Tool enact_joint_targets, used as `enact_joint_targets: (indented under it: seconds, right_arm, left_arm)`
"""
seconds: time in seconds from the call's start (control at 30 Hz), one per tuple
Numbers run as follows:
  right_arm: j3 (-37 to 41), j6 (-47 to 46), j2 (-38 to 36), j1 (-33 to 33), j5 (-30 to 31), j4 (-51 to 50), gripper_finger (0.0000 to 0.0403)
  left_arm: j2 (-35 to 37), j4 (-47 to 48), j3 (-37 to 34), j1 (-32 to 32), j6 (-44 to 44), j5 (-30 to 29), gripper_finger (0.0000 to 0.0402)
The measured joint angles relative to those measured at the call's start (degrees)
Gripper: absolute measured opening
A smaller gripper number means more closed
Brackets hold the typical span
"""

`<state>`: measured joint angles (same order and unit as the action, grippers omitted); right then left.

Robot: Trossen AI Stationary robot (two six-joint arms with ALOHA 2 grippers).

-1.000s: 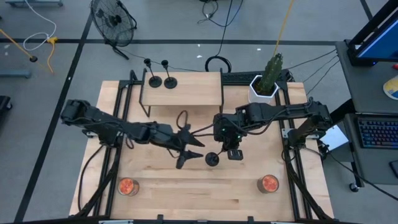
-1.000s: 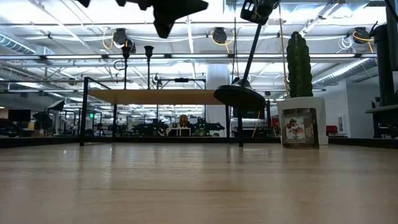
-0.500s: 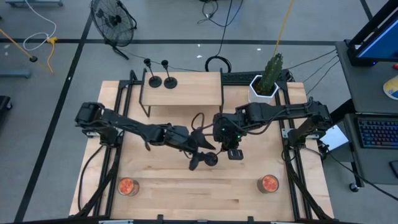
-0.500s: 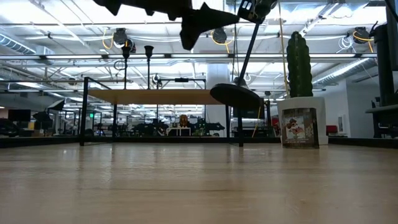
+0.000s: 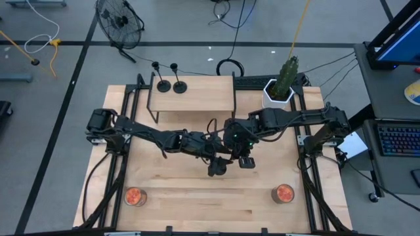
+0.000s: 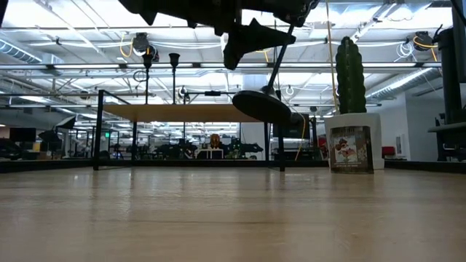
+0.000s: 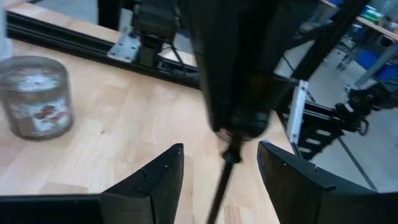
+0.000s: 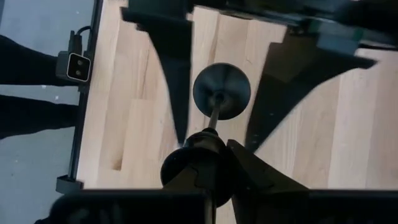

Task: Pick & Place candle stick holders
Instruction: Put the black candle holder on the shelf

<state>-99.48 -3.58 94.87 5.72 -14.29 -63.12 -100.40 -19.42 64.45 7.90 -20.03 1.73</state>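
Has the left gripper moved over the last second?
Yes. In the high view the left gripper has travelled rightward, away from the red candle, and now straddles the held candle stick holder.

grey floor (image 5: 52,131) with black tape lines surrounds the wooden table (image 5: 177,210). a fan (image 5: 119,21) stands behind it, a desk with a keyboard (image 5: 398,139) beside it. ceiling lights (image 6: 73,18) glow over distant workbenches.

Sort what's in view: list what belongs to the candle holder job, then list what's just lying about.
Job:
- held holder, off the table, in the right gripper
- two holders on the shelf
- left gripper, open around the held holder's stem

Lying about:
- cactus
- left jar candle
- right jar candle
- fan
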Motion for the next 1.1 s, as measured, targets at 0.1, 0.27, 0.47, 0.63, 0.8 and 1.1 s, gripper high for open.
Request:
enact_joint_targets:
  seconds: [0.1,0.27,0.47,0.63,0.8,1.1]
  right_arm:
    - [0.0,0.01,0.0,0.0,-1.82,1.15,0.0011]
    - [0.0,0.03,0.0,-0.02,-2.42,2.8,0.0011]
    - [0.0,0.02,0.0,0.07,-3.43,2.9,0.0011]
    - [0.0,-0.01,0.0,0.35,-3.67,3.7,0.0011]
    - [0.0,-0.14,0.0,0.35,-3.63,3.67,0.0011]
    - [0.0,-0.26,0.0,0.35,-3.76,4.58,0.0042]
  left_arm:
    - [0.04,-0.62,0.0,0.0,-0.01,-0.52,0.0212]
    - [0.04,-0.94,0.0,0.11,-0.6,-0.01,0.0211]
    - [0.04,-0.59,-0.02,0.11,-2.15,0.22,0.0193]
    - [0.07,-0.77,-0.02,0.09,-2.8,3.15,0.0113]
    - [0.09,-1.54,-0.04,0.04,-2.75,4.15,0.0032]
    - [0.09,-1.65,-0.06,0.0,-2.8,4.03,0.0033]
